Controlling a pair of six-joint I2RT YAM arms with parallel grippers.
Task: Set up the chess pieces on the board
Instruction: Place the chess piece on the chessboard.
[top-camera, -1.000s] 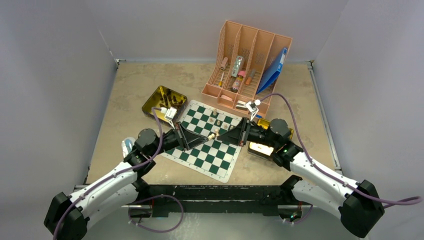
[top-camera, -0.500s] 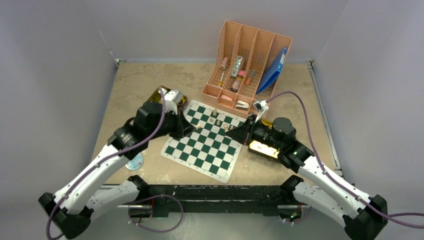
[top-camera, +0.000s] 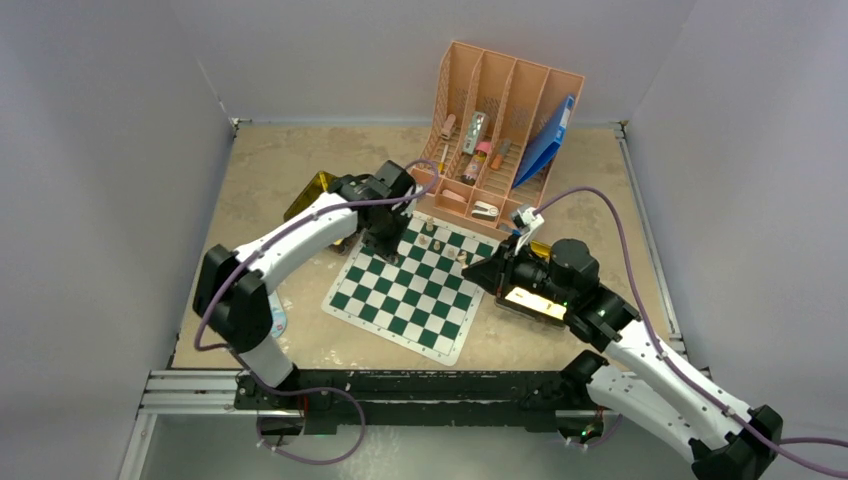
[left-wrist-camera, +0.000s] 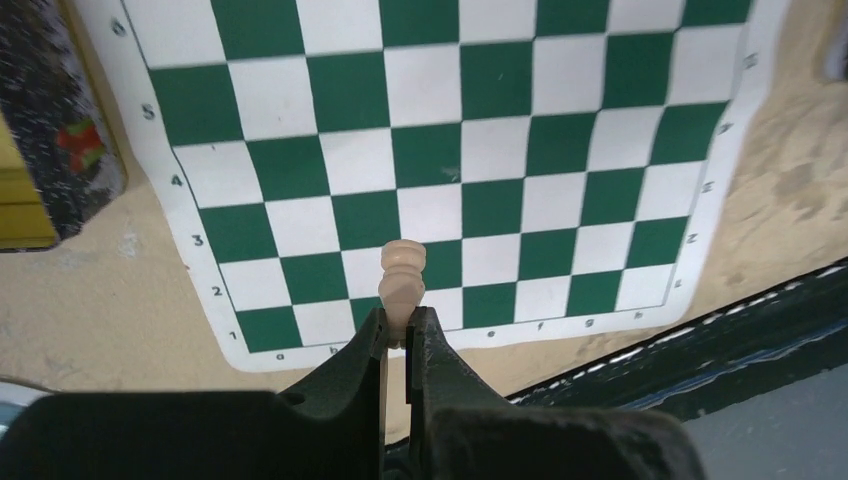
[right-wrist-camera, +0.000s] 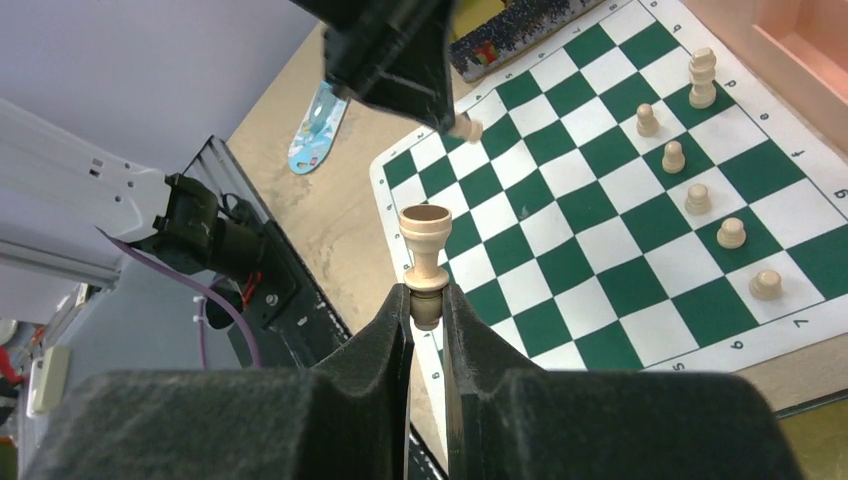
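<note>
Chess pieces (right-wrist-camera: 697, 198) on my screens are all pale tan: one in each hand and six standing on the board (top-camera: 400, 310).

Starting at the left, a gold tin (top-camera: 308, 195) lies on the bench (top-camera: 260, 170) just off the board's far left corner, mostly hidden behind my left arm. A small flat pale-blue thing (top-camera: 276, 320) lies on the bench near that arm's base.

My left hand (left-wrist-camera: 398, 330) points down over the left part of the board. Its fingers are closed tight on the base of a small tan piece (left-wrist-camera: 402, 275), whose rounded head sticks out past the fingertips. From the wrist camera that piece sits over the rows marked 1 and 2; I cannot tell how high it hangs.

The board lies flat mid-bench, turned at an angle. The standing pieces are along its far side, toward the pink organiser (top-camera: 500, 100): five short ones in a row, and a taller one (right-wrist-camera: 703, 78) beside the row's end, nearer the edge.

My right hand (right-wrist-camera: 428, 300) is at the board's right edge. Its fingers are clamped on the head end of a piece (right-wrist-camera: 426, 240), held upside down with stem and base clear above the fingertips. Under that arm a second gold tin (top-camera: 528, 298) lies just beside the board. A blue folder (top-camera: 548, 135) leans in the organiser's rightmost slot.
</note>
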